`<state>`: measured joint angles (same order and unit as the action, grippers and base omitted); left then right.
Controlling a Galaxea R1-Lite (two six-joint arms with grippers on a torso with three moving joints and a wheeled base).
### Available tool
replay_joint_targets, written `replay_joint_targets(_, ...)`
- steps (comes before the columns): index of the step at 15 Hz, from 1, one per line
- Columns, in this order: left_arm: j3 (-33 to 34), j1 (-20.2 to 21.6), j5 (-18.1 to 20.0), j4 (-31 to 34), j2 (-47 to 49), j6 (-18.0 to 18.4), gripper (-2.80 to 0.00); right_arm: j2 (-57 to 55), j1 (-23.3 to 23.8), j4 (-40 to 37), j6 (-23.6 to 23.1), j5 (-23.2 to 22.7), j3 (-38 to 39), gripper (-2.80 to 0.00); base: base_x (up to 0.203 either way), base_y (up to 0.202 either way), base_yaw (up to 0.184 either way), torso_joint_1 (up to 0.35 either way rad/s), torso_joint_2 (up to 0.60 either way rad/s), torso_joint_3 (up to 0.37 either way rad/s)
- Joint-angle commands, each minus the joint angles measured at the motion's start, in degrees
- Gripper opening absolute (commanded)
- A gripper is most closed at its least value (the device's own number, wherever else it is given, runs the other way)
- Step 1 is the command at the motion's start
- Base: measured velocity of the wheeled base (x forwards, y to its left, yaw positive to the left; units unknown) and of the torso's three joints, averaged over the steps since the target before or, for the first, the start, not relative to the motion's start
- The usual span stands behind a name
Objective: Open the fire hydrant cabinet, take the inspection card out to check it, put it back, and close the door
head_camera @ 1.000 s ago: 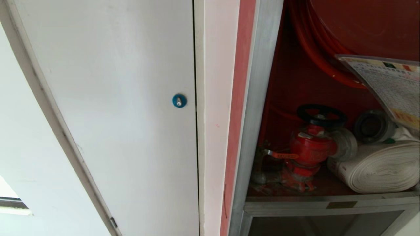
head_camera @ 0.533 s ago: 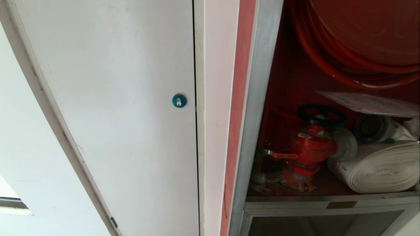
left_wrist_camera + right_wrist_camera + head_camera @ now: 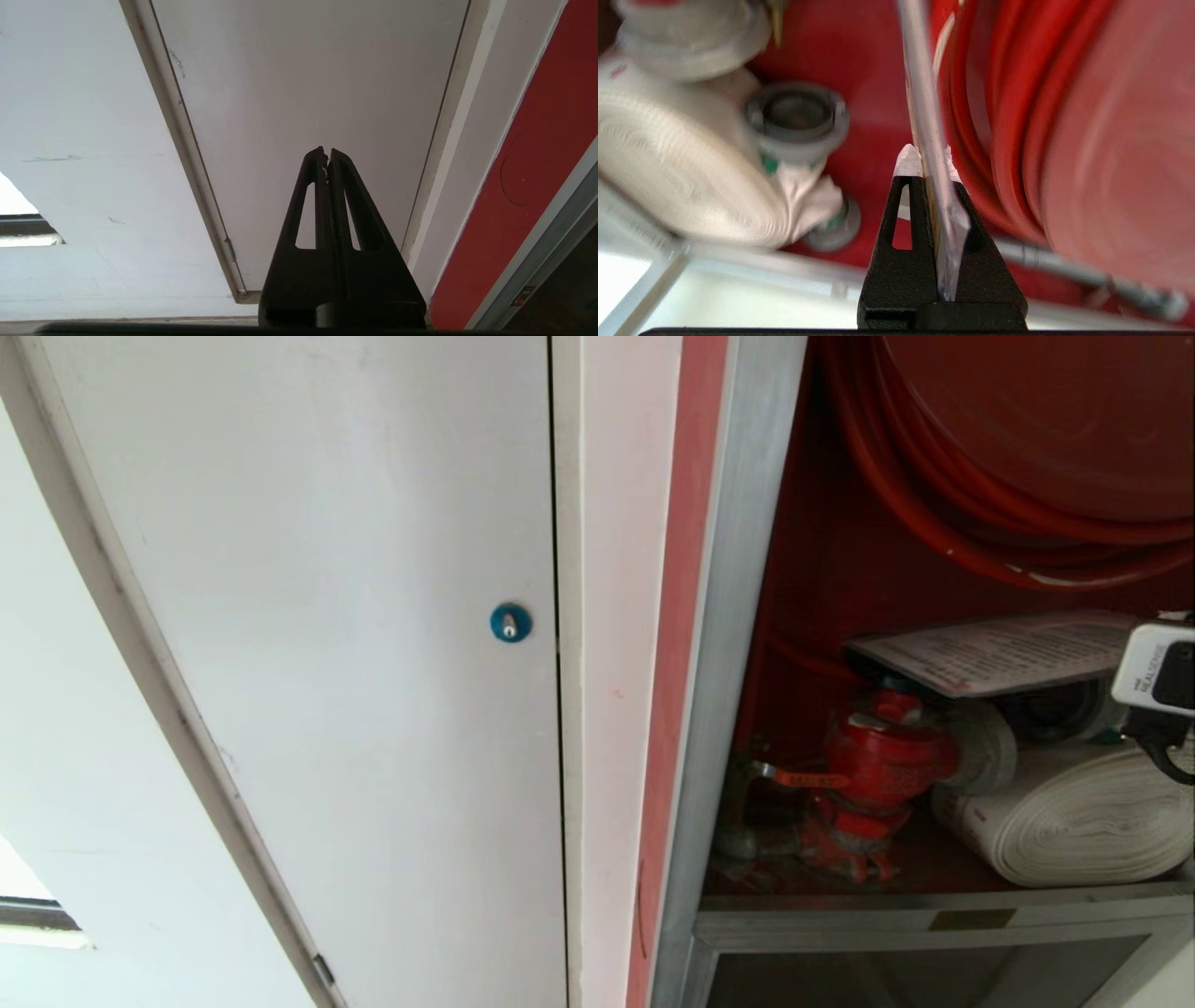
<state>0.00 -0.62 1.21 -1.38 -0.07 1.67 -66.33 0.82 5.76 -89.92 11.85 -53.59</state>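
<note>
- head view: the cabinet (image 3: 747, 616) fills the right half, from 12 down to 5 o'clock, its silver frame running top to bottom and its red inside on show.
- the card (image 3: 1004, 653) lies nearly flat at 3 o'clock, printed face up, over the top of the red valve (image 3: 878, 765) and hiding the valve's handwheel.
- a white camera housing (image 3: 1158, 677) on the right arm pokes in at the right edge, at the card's right end; the tool itself is out of frame here.
- the white hose roll (image 3: 1083, 821) lies on the cabinet shelf at 4 o'clock, just right of the valve; the red reel (image 3: 1027, 429) hangs at 1 o'clock.
- a white panel (image 3: 327, 616) with a blue lock (image 3: 511, 623) takes up the left half.
- left wrist view: the left tool (image 3: 326, 156) has its fingers pressed together on nothing, pointing at the white panel, with the red strip of the cabinet surround at 3 o'clock.
- right wrist view: the right tool (image 3: 928, 161) is clamped on the card's edge, the card (image 3: 924, 93) seen edge-on and running away from the fingers.
- the reel (image 3: 1087, 140) is at 3 o'clock and the hose roll (image 3: 668, 177) at 9 o'clock, a grey coupling (image 3: 796, 116) just beside it.
</note>
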Motion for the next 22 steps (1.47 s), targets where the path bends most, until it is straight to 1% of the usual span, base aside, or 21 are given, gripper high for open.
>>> replay_joint_targets(1, 0.79, 0.01, 0.02, -0.03, 0.07, 0.00, -2.80, -6.51, 4.18, 4.28, -0.66, -5.84, -0.56, -2.80, 0.000, 0.000, 0.000, 0.000, 0.00, 0.000)
replay_joint_targets(3, 0.76, 0.01, 0.02, -0.03, 0.07, 0.00, -2.80, -10.31, 8.20, 7.85, -1.25, -11.71, -0.86, -2.80, 0.000, 0.000, 0.000, 0.000, 0.00, 0.000)
replay_joint_targets(5, 0.72, 0.01, 0.02, -0.03, 0.07, 0.00, -2.80, -13.18, 10.36, 11.36, -1.26, -13.99, -1.14, -2.80, 0.000, 0.000, 0.000, 0.000, 0.00, 0.000)
replay_joint_targets(6, 0.78, 0.01, 0.02, -0.03, 0.07, 0.00, -2.80, -13.84, 10.73, 11.66, -1.23, -14.67, -1.16, -2.80, 0.000, 0.000, 0.000, 0.000, 0.00, 0.000)
replay_joint_targets(9, 0.70, 0.01, 0.02, -0.03, 0.07, 0.00, -2.80, -15.63, 10.86, 11.90, -0.09, -15.26, -1.10, -2.80, 0.000, 0.000, 0.000, 0.000, 0.00, 0.000)
replay_joint_targets(16, 0.79, 0.01, 0.02, -0.03, 0.07, 0.00, -2.80, -17.02, 10.82, 12.56, 0.00, -14.90, -0.08, -2.80, 0.000, 0.000, 0.000, 0.000, 0.00, 0.000)
replay_joint_targets(20, 0.79, 0.01, 0.02, -0.03, 0.07, 0.00, -2.80, -20.87, 10.19, 18.97, 0.09, -14.56, -0.02, -2.80, 0.000, 0.000, 0.000, 0.000, 0.00, 0.000)
replay_joint_targets(22, 0.71, 0.01, 0.02, -0.03, 0.07, 0.00, -2.80, -20.95, 9.90, 19.47, 0.09, -14.48, -0.02, -2.80, 0.000, 0.000, 0.000, 0.000, 0.00, 0.000)
